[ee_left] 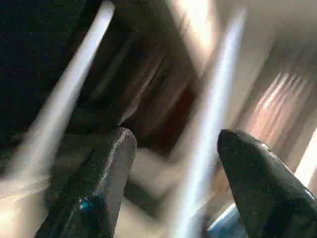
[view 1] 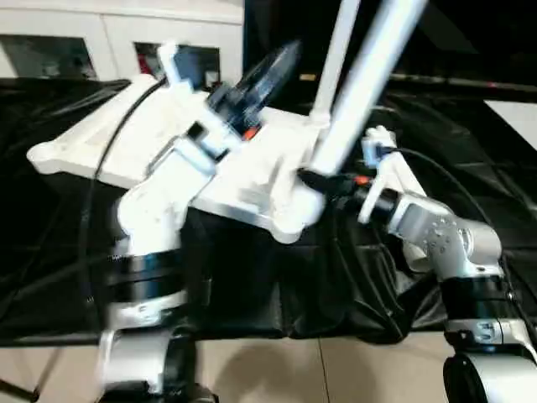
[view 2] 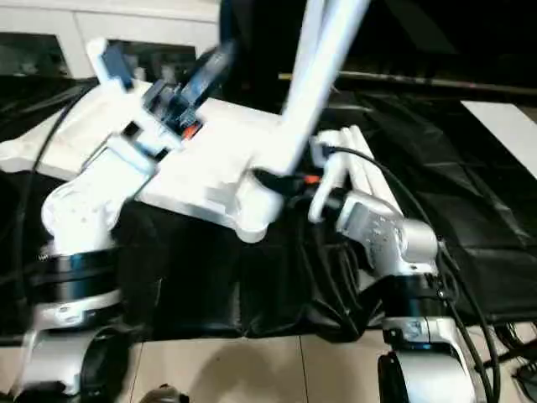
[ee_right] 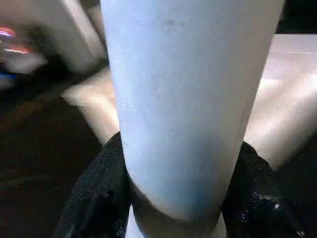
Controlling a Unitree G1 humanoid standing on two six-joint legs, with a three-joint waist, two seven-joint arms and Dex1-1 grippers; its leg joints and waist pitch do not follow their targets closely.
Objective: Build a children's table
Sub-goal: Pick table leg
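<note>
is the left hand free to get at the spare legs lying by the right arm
Probably not easily. The left hand is open and empty over the tabletop, but the spare legs lie beyond the upright leg that the right hand grips, so that leg and arm block the way.

Table (view 1: 50, 285) draped in black cloth, creased, cloth edge hanging over near side. Pale tiled floor (view 1: 277, 369) below near edge. White tabletop (view 1: 109, 151) lying on cloth, ribbed underside up, rounded corner sockets at corners; near corner overhangs dark folds. Spare white legs (view 2: 361, 164) lying on cloth just beside tabletop's right end, side by side. Black cables (view 2: 327, 277) trailing across cloth at right. White flat panel (view 1: 516, 117) on table's far right, well apart from tabletop.
</note>
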